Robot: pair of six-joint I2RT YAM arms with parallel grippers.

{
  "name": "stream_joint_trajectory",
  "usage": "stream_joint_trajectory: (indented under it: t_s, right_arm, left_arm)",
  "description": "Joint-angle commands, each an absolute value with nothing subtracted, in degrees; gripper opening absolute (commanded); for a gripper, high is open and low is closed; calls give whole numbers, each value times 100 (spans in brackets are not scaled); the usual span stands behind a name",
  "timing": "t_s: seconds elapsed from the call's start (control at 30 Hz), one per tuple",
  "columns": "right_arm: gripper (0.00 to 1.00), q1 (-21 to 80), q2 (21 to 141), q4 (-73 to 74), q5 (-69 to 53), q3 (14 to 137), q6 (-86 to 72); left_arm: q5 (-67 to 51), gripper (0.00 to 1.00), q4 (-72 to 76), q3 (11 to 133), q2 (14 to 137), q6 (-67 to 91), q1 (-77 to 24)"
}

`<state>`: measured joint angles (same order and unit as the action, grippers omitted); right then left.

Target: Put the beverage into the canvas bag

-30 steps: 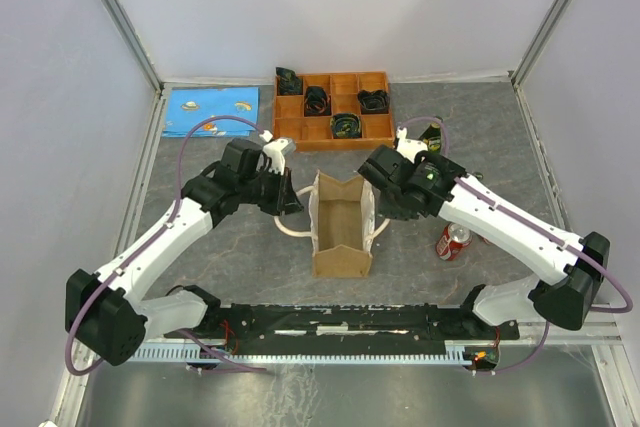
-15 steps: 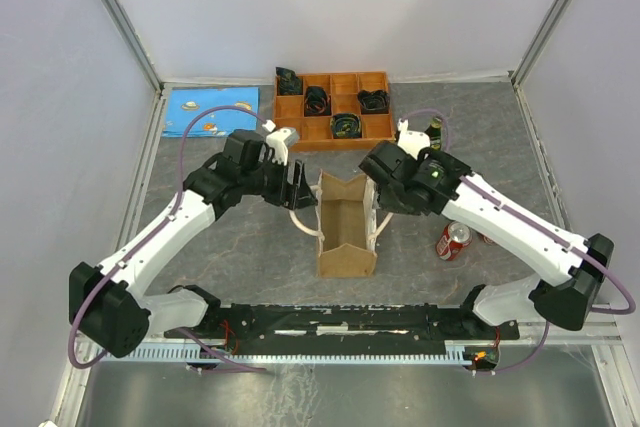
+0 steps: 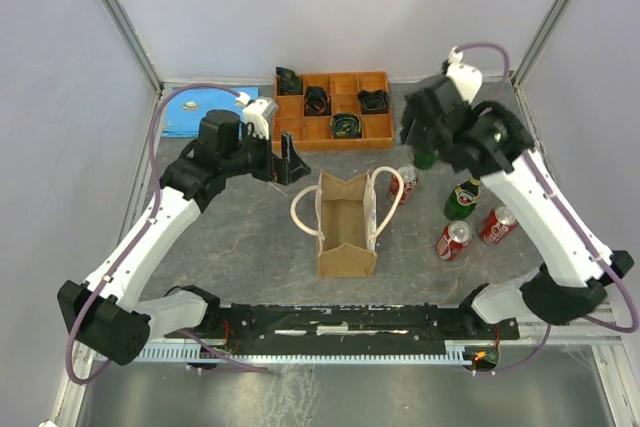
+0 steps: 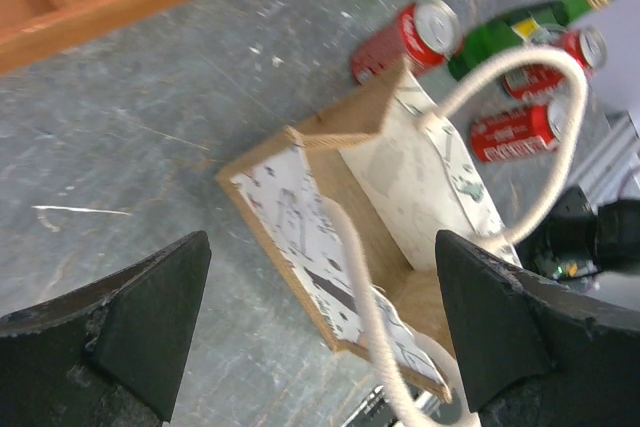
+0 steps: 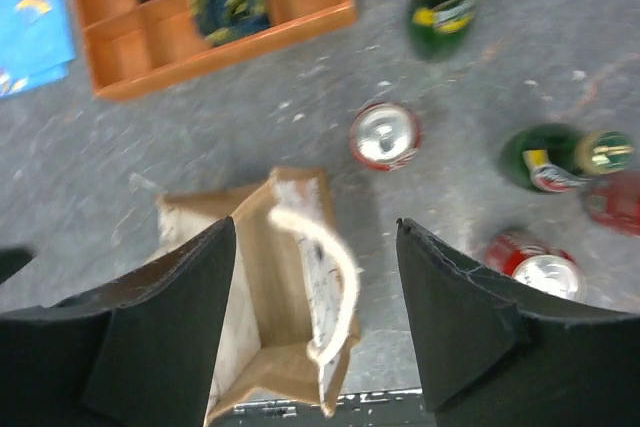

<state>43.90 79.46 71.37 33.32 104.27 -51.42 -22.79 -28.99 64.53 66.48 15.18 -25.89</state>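
Both left gripper (image 4: pixel 322 247) and right gripper (image 5: pixel 315 227) sprung wide apart, lifted away from upright canvas bag (image 3: pixel 344 259)

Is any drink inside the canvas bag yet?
No: the canvas bag shows bare inside; cans and bottles sit outside it.

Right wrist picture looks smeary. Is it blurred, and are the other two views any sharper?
Right wrist view: yes, smeared throughout, worst on the green bottle and orange tray at the top. Left wrist view: also soft, the red cans beyond the canvas bag blurred, the gripper fingers dark and featureless. Top external view: sharp except for the smeared right arm and gripper, and evenly lit, only soft shadows on the table.
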Motion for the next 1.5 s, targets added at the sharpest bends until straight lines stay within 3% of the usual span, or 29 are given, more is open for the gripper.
stream_joint_trajectory:
  t_s: [0.0,0.17,0.37,0.93,1.47]
  right_arm:
    - [73,3146,8732,7817,2976,11205,-4300]
    - [76,2403,10077,8323,2097,12280,-3391]
    - [78,2327,11427,8934,1451,13505,-3004]
    - [77,2336,11134,7756,1132,11057,-3060]
    - [77,2327,11143,6972,977,10012,-3345]
  left_arm:
    - [-2204,99,-2925,6832,6786,1695,-2122]
    - [-2214,99,-3036,6942,6942,1538,-1936]
    - [-2224,100,-3039,6834,6816,1468,-1934]
    - [-2372,100,-2913,6513,6688,1476,-1881]
    - [-2383,99,-2951,6460,6689,1444,-1864]
